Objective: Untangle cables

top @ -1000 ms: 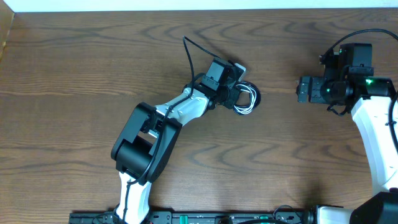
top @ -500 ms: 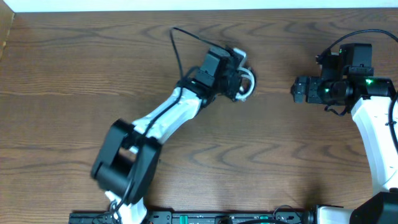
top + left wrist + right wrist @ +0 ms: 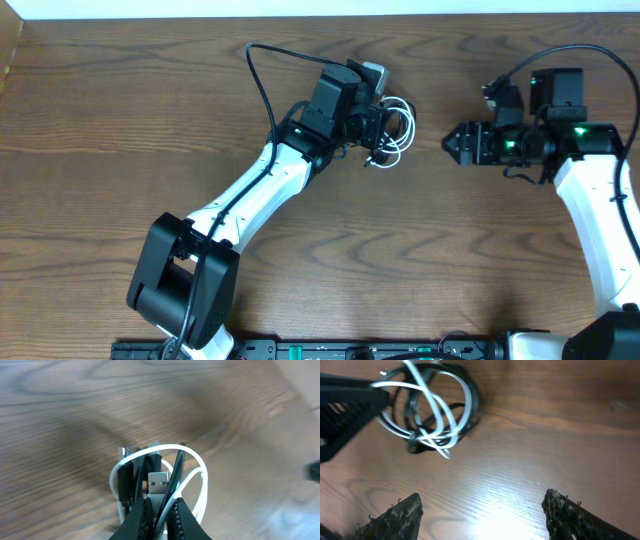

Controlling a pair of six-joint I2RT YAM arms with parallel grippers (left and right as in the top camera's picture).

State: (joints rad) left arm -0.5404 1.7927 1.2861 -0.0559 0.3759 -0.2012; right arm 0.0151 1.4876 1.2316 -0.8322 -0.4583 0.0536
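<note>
Pinching the cables tight, the left gripper holds the black and white loops above the middle of the table, likely so the right gripper, fingers spread wide, can grab one. Where the cords cross is too blurry to tell.

Smooth, dark-grained wood with a soft sheen for the table. Glossy white and duller black plastic sheathing on the cables, bright bare metal at the plug.
</note>
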